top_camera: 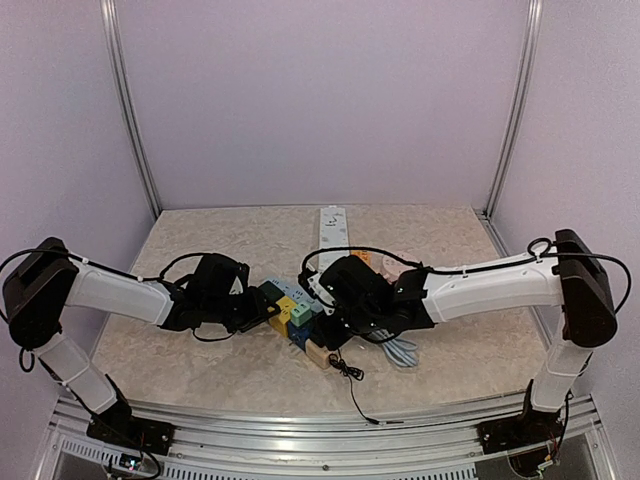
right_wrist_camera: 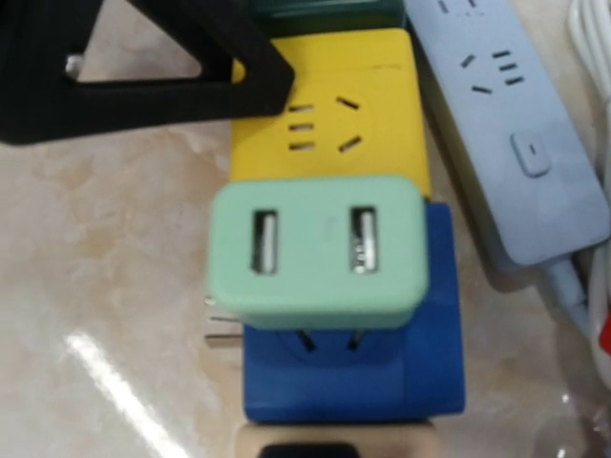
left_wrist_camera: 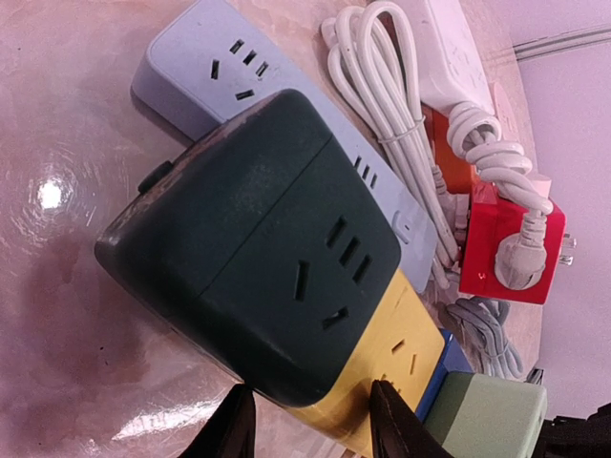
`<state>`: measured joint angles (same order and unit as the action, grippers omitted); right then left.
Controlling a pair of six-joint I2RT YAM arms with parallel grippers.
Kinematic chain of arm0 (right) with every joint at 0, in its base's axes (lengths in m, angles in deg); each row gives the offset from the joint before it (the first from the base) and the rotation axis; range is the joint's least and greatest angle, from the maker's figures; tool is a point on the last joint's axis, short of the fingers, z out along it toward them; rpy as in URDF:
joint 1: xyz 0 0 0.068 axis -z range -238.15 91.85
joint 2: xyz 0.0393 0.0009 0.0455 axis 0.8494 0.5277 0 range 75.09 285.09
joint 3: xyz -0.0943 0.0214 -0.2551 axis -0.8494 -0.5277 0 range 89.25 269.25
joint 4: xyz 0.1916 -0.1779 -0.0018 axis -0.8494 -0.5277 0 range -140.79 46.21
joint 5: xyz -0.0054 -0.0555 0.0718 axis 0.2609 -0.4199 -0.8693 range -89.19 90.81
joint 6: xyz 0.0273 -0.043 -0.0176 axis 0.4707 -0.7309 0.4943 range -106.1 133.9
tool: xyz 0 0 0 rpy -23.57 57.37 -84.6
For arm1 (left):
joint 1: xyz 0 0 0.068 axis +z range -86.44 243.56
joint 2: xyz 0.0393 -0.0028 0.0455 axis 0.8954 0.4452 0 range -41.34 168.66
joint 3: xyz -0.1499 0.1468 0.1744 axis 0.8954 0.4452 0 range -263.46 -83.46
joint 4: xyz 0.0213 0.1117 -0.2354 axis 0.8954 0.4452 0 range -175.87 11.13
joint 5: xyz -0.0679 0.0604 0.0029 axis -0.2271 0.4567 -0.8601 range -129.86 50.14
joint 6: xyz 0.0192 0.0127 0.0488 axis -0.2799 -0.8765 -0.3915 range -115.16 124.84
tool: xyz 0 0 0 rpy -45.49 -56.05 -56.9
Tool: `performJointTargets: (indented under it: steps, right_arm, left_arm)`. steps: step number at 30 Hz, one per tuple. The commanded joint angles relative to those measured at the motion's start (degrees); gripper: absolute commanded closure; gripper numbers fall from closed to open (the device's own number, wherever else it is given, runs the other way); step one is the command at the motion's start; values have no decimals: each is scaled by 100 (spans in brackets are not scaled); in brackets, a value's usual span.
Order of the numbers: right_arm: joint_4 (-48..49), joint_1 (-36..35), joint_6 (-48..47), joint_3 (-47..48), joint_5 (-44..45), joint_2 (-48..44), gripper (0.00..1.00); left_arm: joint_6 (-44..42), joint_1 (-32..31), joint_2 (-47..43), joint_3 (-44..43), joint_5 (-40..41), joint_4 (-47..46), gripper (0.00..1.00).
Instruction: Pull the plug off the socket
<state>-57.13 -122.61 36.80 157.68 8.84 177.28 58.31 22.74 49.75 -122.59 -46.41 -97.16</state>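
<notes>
The right wrist view shows the mint USB plug [right_wrist_camera: 320,248] close up: it sits over the blue socket block [right_wrist_camera: 430,363], pins partly showing beneath. The left wrist view shows the left tool [left_wrist_camera: 315,429] half-narrowed, gripping the yellow socket block [left_wrist_camera: 406,367] on the counter [left_wrist_camera: 57,315]. From above, the right tool [top_camera: 335,308] hangs at the plug, closed narrow; what it grips is hidden.

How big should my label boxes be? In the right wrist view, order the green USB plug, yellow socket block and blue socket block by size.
1. green USB plug, though it sits on top, nearest the camera.
2. yellow socket block and blue socket block: visible parts look alike, blue partly hidden under the plug; unranked.
</notes>
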Motion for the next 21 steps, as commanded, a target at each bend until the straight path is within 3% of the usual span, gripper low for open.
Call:
performJointTargets:
  steps: [1, 7, 21]
  right_arm:
    - [682, 157, 328, -195, -712, -250, 100]
    - [1129, 307, 589, -439, -1300, -338, 100]
    - [748, 276, 397, -243, -967, -332, 100]
  left_arm:
    - [-169, -97, 214, 86, 48, 732, 60]
    - [-163, -96, 212, 97, 48, 731, 60]
    - [-170, -101, 224, 99, 52, 733, 60]
